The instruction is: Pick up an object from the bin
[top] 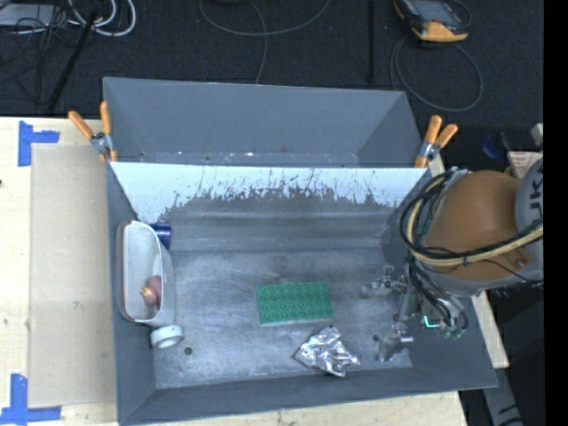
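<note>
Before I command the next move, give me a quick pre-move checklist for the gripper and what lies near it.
1. Gripper open: ok.
2. Nothing caught in it, bare bin floor in the gap: ok.
3. Crumpled foil, the nearest thing, inside the gap: not ok, it lies apart beside it.
4. Green studded plate flat, nothing on it: ok.
5. Height of the tips above the floor: cannot tell.
</note>
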`<state>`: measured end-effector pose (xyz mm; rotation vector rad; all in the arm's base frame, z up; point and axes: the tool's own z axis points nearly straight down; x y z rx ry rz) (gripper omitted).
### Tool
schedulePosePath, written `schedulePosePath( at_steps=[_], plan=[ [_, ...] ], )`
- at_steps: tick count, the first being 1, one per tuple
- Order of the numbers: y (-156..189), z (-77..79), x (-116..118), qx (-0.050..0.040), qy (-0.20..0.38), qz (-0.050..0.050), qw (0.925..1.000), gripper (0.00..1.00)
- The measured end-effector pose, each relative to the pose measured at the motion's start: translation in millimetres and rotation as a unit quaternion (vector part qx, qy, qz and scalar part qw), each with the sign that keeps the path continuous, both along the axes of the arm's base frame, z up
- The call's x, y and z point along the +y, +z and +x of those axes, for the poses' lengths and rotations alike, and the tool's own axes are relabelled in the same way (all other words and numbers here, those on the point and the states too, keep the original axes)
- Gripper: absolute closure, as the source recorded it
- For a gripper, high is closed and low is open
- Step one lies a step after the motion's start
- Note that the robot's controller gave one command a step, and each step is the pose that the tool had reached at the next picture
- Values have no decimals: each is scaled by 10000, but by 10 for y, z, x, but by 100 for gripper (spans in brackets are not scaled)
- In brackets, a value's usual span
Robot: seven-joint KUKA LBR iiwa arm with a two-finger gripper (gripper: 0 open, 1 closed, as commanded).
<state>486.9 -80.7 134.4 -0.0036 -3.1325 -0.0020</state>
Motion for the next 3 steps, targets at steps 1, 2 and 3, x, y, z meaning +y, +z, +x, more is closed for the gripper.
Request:
schedulePosePath(
  at_steps=[1, 2, 3],
  plan=[
    [-594, 89, 707, -116, 1054, -29, 9944, 0],
    [-541, 167, 736, -264, 1085, -23, 9937, 100],
    [920, 510, 770, -94, 1046, -9, 9945, 100]
  ],
)
